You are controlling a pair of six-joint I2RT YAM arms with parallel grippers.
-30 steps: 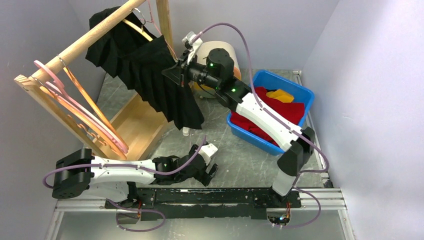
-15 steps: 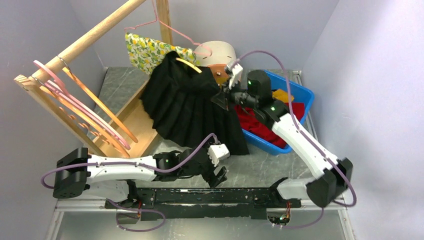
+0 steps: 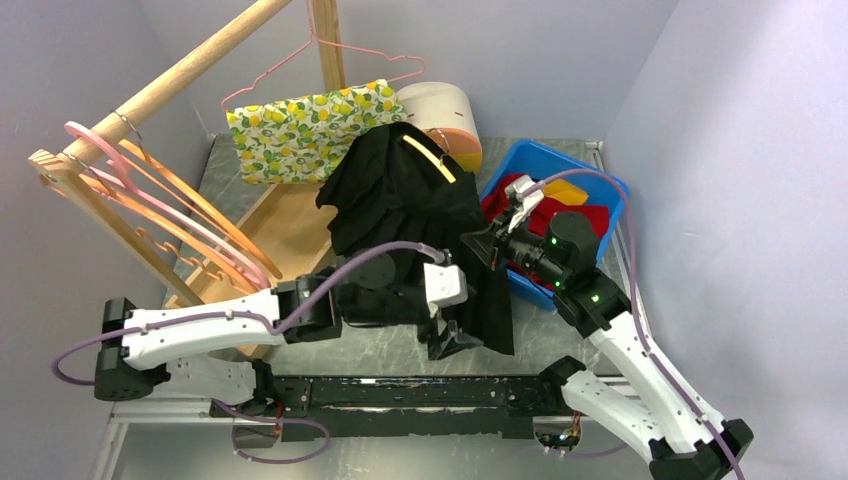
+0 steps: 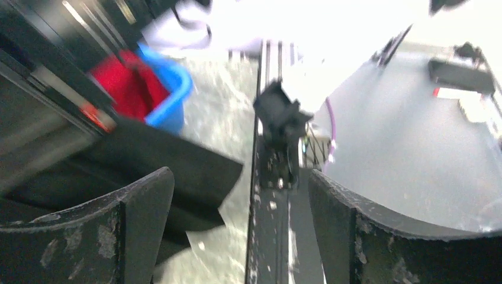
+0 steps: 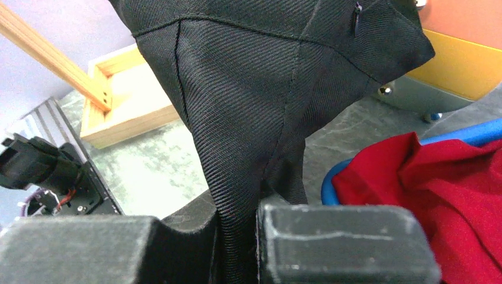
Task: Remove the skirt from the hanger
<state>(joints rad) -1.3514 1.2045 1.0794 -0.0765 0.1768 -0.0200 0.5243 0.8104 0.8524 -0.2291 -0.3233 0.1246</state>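
The black pleated skirt point(image 3: 395, 205) hangs off the rail, over the table's middle, with a yellow hanger arm point(image 3: 425, 158) poking out at its top. My right gripper point(image 3: 482, 246) is shut on a fold of the skirt's fabric; in the right wrist view the black cloth point(image 5: 254, 89) is pinched between the pads point(image 5: 240, 236). My left gripper point(image 3: 447, 338) is open and empty at the skirt's lower hem. In the left wrist view the hem point(image 4: 160, 171) lies in the left part of the gap between the jaws point(image 4: 240, 236).
A wooden rack point(image 3: 170, 85) with pink and orange hangers point(image 3: 170, 215) stands at the left. A lemon-print cloth point(image 3: 305, 128) hangs on a pink wire hanger. A blue bin point(image 3: 610, 185) of red clothes sits at the right, and a white-and-orange cylinder point(image 3: 445, 108) stands behind.
My right gripper has pulled the skirt and its hanger off the rail, down and toward the front right. My left arm has swung right to the skirt's hem. The lemon-print cloth is now uncovered.
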